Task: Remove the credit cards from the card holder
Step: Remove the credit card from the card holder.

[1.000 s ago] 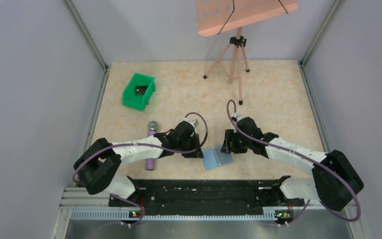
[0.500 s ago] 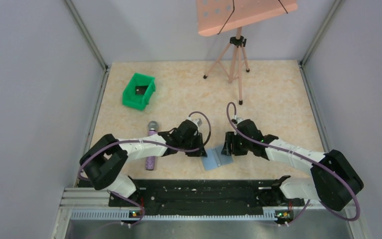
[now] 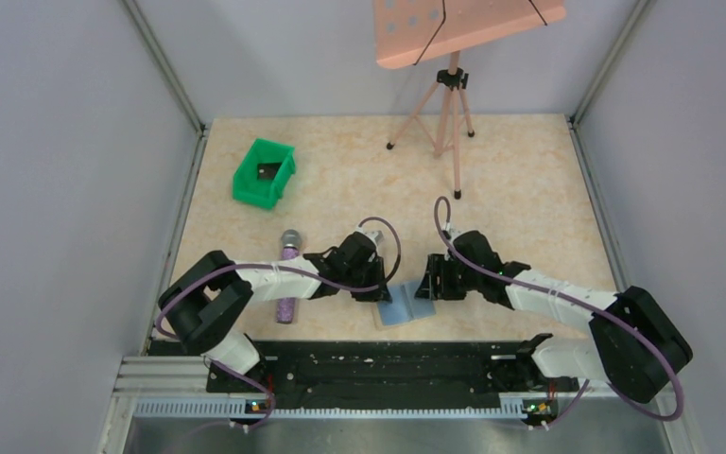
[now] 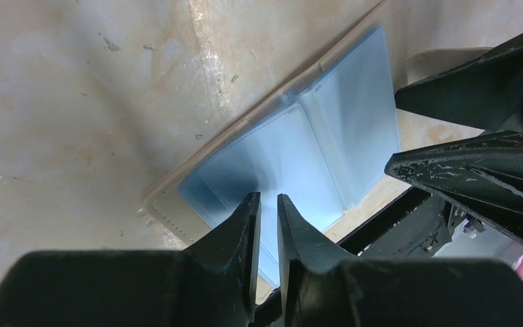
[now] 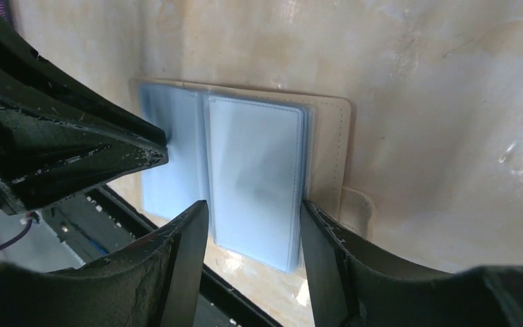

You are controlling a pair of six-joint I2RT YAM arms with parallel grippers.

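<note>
The card holder (image 3: 405, 305) lies open on the table near the front edge, pale beige outside with light blue clear sleeves inside. In the left wrist view, my left gripper (image 4: 267, 197) is shut to a thin slit, tips down on the holder's left blue panel (image 4: 313, 157). In the right wrist view, my right gripper (image 5: 254, 204) is open, one finger on each side of the right stack of sleeves (image 5: 255, 177). In the top view the left gripper (image 3: 378, 291) and right gripper (image 3: 427, 284) face each other over the holder. No loose card shows.
A purple microphone (image 3: 287, 279) lies under the left arm. A green bin (image 3: 265, 172) stands at the back left. A tripod stand (image 3: 452, 113) with a pink board is at the back. The black rail (image 3: 388, 364) runs along the front edge.
The card holder has slid a little left and toward the front edge. Both grippers have followed it, staying over its two halves.
</note>
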